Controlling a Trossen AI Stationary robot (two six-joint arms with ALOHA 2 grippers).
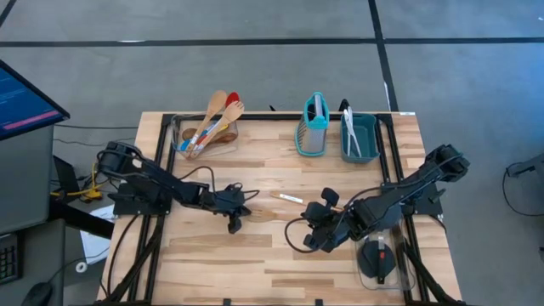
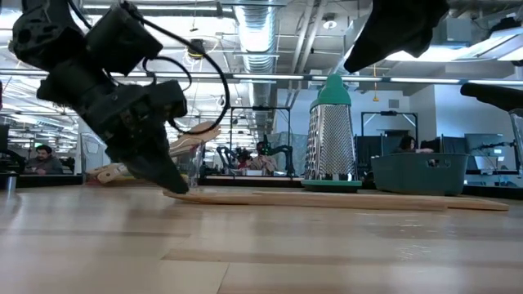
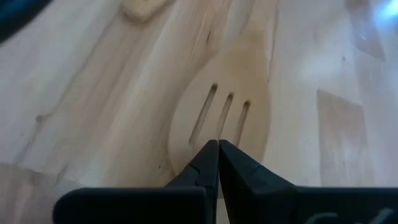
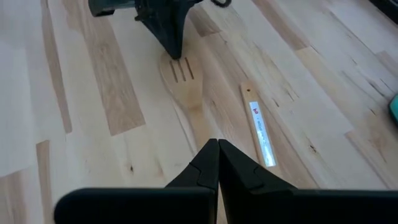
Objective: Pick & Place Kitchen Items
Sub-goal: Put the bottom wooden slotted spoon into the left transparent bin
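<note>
On the table (image 1: 280, 246), the wooden slotted spatula (image 4: 186, 87) lies flat mid-board; left gripper (image 3: 218, 149) pressed together, tip at its slotted head. Right gripper (image 4: 218, 148) pressed together near its handle. Step: approach; next, spread fingers to pinch it.

counter (image 1: 280, 255): pale wood, light and tan planks
slotted spatula (image 4: 183, 84): pale wood, three dark slots
left hand (image 4: 171, 43): black, touching it
right hand (image 4: 217, 155): black
box grater (image 2: 333, 135): silver, dotted, teal top
bin (image 1: 371, 140): teal
spoons (image 1: 219, 119): wood, red, blue, yellow
</note>
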